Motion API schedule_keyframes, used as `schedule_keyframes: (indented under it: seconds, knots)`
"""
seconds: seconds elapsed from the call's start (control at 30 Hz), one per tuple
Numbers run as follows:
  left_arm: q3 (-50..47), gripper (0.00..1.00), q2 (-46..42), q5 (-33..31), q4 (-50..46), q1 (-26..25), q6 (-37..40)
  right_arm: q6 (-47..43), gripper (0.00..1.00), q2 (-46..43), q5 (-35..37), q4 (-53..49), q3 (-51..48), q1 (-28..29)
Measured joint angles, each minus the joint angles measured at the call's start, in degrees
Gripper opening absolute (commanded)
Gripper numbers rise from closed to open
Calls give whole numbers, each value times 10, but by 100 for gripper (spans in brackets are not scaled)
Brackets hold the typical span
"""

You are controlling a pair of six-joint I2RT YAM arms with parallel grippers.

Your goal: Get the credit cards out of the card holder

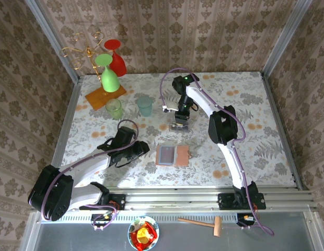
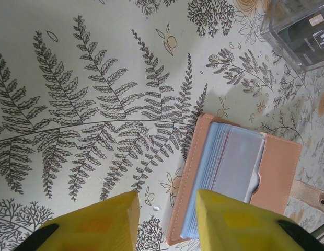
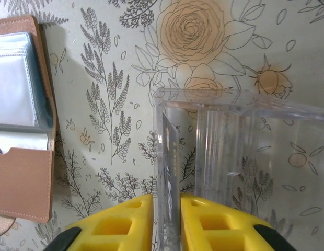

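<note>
Fern-printed bench (image 1: 256,104) bore the tan leathery card holder (image 1: 172,155); low-bent left claw (image 2: 167,203) hung spread at its edge; right claw (image 3: 166,203), pointing down, straddled the wall of a clear tray (image 3: 245,151), grip unclear.

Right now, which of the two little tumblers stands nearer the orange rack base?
The pale green tumbler, right next to the base; the bluish one stands farther to the right, away from it.

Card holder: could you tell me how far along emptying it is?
Done: dark cards lie in the clear tray. In hand: the right gripper straddles a thin edge at that tray, likely another card. Left: the card holder lies open; pockets may hold more.
</note>
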Motion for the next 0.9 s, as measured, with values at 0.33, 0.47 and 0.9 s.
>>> schedule_keyframes:
  seconds: [0.33,0.47,0.9]
  knots:
    - [0,35,1,2,0,0,0,36,34,-20,-16,20,-2,0]
    - [0,35,13,8,10,0,0,73,35,-77,-21,54,-46,2]
    - [2,38,74,40,55,-15,0,311,35,-321,-47,319,-391,19]
